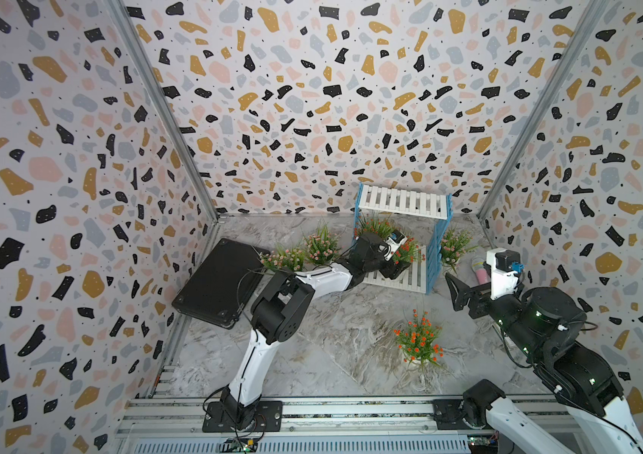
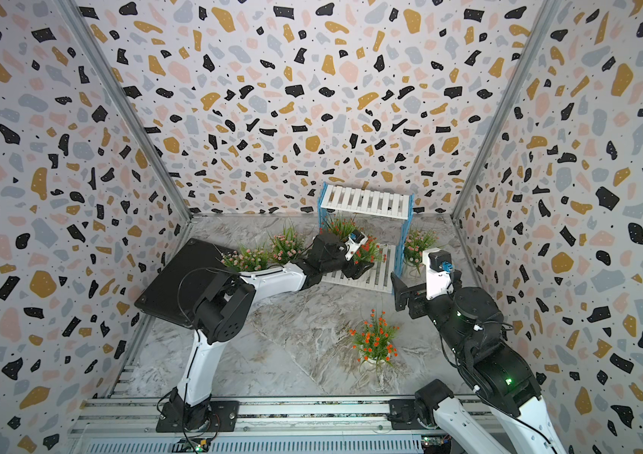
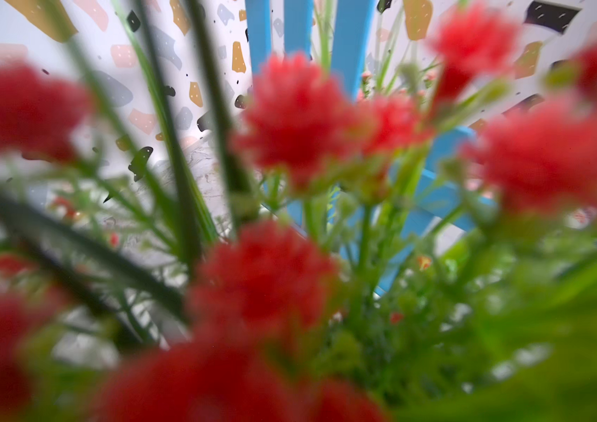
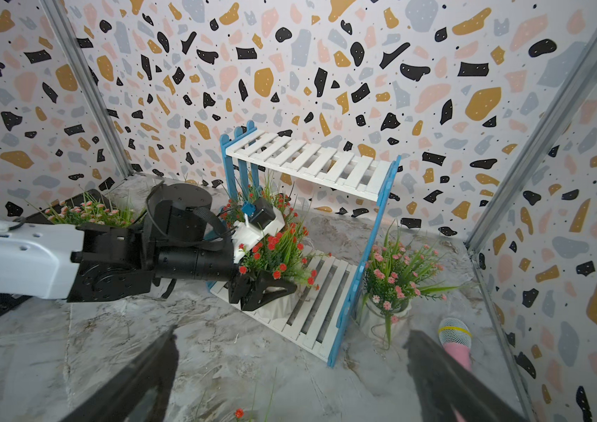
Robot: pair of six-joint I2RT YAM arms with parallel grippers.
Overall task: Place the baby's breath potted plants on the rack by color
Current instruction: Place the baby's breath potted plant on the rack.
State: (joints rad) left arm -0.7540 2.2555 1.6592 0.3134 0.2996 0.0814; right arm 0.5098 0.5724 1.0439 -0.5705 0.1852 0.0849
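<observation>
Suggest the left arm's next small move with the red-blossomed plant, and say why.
Probably open the left gripper fully and back away: the red-blossomed plant's white ribbed pot seems already seated on the lower shelf of the white-slatted, blue-framed rack, fingers flanking it.

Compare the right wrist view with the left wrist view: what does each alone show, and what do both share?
Only the right wrist view: the left hand at a white pot on the rack's lower shelf, the open right hand, a pink microphone. Only the left wrist view: blossoms blurred, up close. Both: the red-blossomed plant and the rack's blue side frame.
</observation>
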